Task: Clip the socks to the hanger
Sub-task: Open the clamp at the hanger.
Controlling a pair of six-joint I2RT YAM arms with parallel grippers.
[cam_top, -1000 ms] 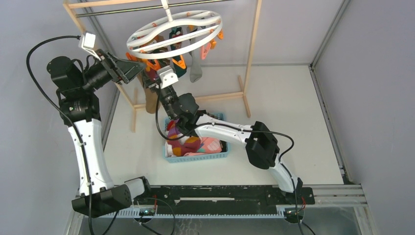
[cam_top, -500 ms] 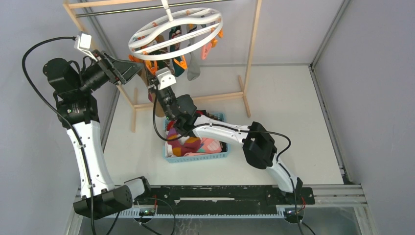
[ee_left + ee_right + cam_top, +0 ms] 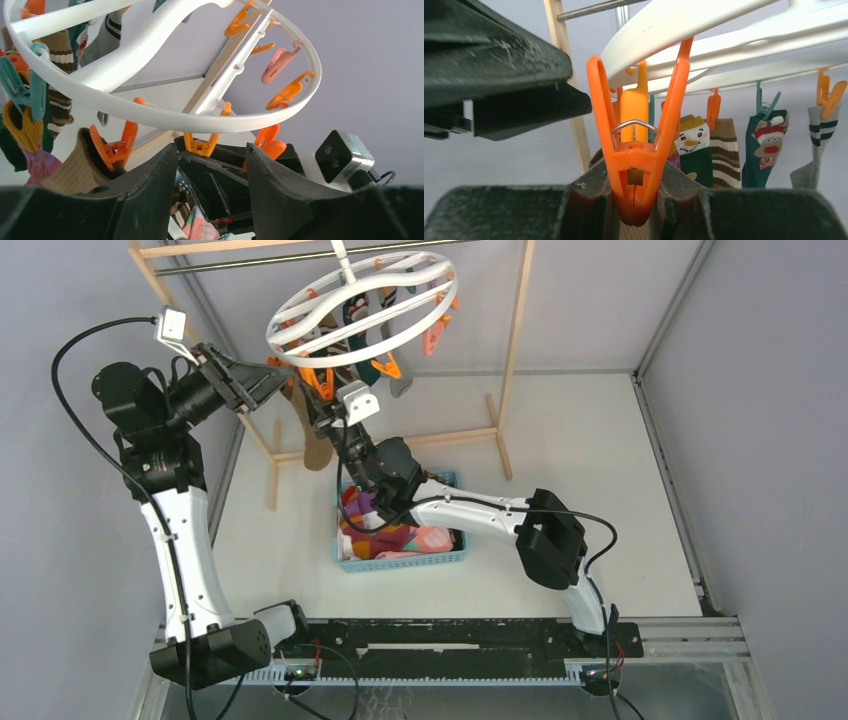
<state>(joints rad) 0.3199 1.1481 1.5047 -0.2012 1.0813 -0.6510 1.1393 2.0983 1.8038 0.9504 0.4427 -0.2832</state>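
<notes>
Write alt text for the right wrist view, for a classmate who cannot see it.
The right tool pinches the lower end of an orange plastic clip hanging under a large white round plastic hanger. Behind it, patterned fabric socks, one with a snowman, hang clipped in a row.

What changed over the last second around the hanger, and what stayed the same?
The right claw closed on an orange clip hanging from the hanger and shifted slightly right; the ring swayed a little with it. The left claw closed partway, still empty, beside the ring. The blue basket and the socks in it did not move.
</notes>
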